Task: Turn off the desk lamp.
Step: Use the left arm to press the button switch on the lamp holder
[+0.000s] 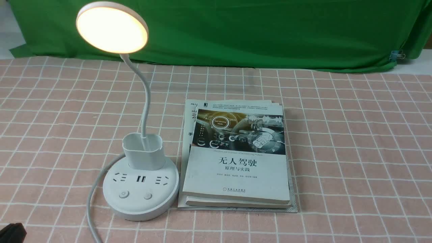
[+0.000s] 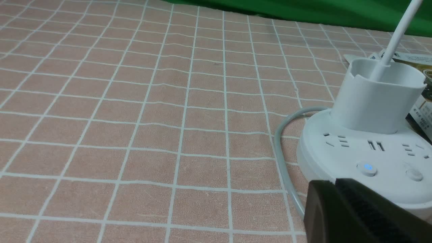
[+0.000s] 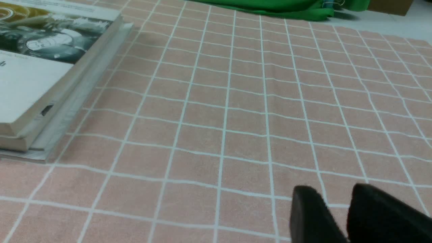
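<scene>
Glowing warm white, the desk lamp [image 1: 141, 189] stands in the left half of the front view, with its flat round head [image 1: 112, 27] lit at the upper left of the frame. A thin gooseneck [image 1: 145, 98] curves down from the head into a cup-shaped holder [image 1: 143, 152], which sits at the back of the round base [image 1: 135, 209]. The top of the base carries a row of sockets [image 1: 139, 179] and, nearer the camera, two round buttons [image 1: 123, 194] side by side. In the left wrist view one of them, the lit button [image 2: 368, 167], shows a small blue light, while its neighbour [image 2: 414, 174] is dark. A white cord [image 1: 90, 202] leaves the base and runs off the lower edge of the front view.

Just right of the lamp, near the middle of the frame, lies a stack of books [image 1: 236, 158], its edge close beside the base. Everything rests on a surface [image 1: 354, 152] covered with a pink cloth checked in white, backed by a green curtain [image 1: 253, 30].

At the lower left corner of the front view only a black tip of the left end effector [image 1: 11, 233] shows; its wrist camera shows it [image 2: 336, 185] closed on nothing, fingers pressed together, just short of the base. Whether it touches the base I cannot tell. The right end effector [image 3: 337, 194] hangs over bare cloth well apart from the books, fingers partly open and gripping nothing.
</scene>
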`<state>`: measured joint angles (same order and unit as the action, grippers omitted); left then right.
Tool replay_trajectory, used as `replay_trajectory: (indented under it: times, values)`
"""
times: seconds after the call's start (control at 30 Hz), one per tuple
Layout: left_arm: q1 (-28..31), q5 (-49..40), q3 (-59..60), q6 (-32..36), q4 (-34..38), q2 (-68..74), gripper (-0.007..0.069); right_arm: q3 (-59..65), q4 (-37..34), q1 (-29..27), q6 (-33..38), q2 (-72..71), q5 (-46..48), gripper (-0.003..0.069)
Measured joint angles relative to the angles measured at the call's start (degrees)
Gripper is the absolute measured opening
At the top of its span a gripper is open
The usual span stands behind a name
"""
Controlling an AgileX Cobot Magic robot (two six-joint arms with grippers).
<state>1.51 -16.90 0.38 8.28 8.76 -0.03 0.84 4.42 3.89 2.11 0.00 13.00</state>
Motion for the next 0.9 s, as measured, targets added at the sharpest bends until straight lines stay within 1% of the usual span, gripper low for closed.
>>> replay_trajectory:
  times: [0.57, 0.63, 0.7, 0.73, 0.83, 0.9]
  values:
    - [0.00, 0.71, 0.00, 0.00, 0.00, 0.00, 0.0003, 0.00, 0.00, 0.00, 0.00, 0.00, 0.00, 0.0240]
    - [0.00, 3.41, 0.06, -1.57, 2.84, 0.00, 0.0003, 0.00, 0.00, 0.00, 0.00, 0.00, 0.00, 0.0240]
    - [0.00, 7.00, 0.06, -5.07, 9.95, 0.00, 0.0003, 0.00, 0.00, 0.00, 0.00, 0.00, 0.00, 0.0240]
    - [0.00, 9.06, 0.06, -7.27, 14.82, 0.00, 0.0003, 0.00, 0.00, 0.00, 0.00, 0.00, 0.00, 0.0240]
    - [0.00, 14.55, 0.06, -10.93, 27.37, 0.00, 0.0003, 0.00, 0.00, 0.00, 0.00, 0.00, 0.00, 0.0240]
    - [0.00, 17.38, 0.06, -11.34, 29.92, 0.00, 0.0003, 0.00, 0.00, 0.00, 0.00, 0.00, 0.00, 0.0240]
